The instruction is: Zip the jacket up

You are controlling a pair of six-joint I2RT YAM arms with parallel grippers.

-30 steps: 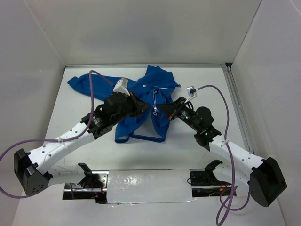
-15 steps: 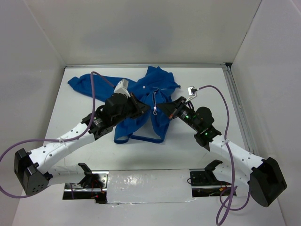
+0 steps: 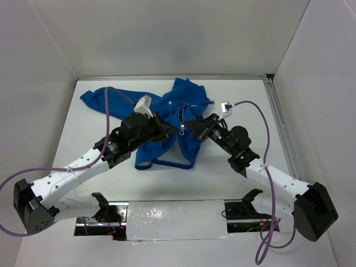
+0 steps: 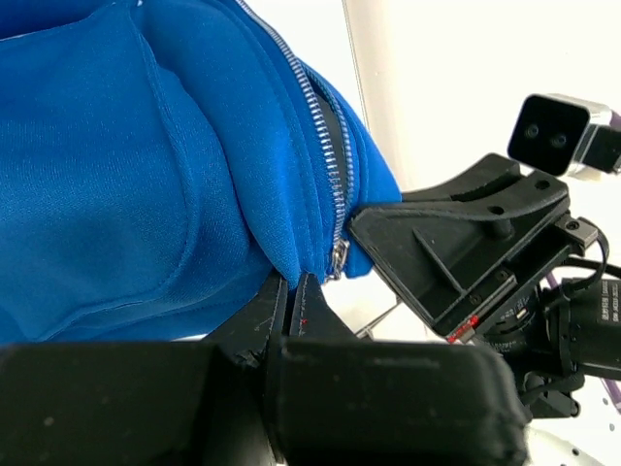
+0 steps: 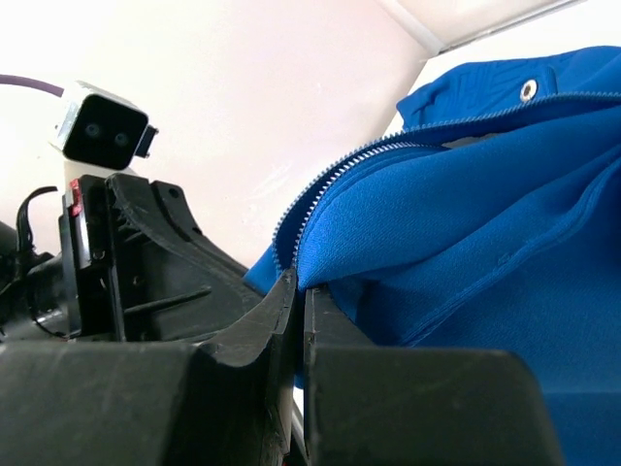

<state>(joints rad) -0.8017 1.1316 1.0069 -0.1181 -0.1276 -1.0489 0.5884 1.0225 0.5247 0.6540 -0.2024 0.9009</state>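
The left gripper (image 4: 289, 291) is pinched shut on the jacket (image 3: 167, 146) at its front edge, just beside the slider (image 4: 338, 258). The right gripper (image 5: 296, 291) is clamped thin on the facing edge, almost touching the left. Either shallow pinch could slip if the arms pull apart, dropping the raised front. Beyond them the jacket lies crumpled mid-table (image 3: 245, 111) with its far sleeve (image 3: 94, 99) spread out, and that slack could skew the teeth and jam the slider.

Royal-blue jacket (image 3: 183, 95), crumpled, one sleeve splayed far-left, pale zipper (image 4: 338, 184) seemingly only partly closed.
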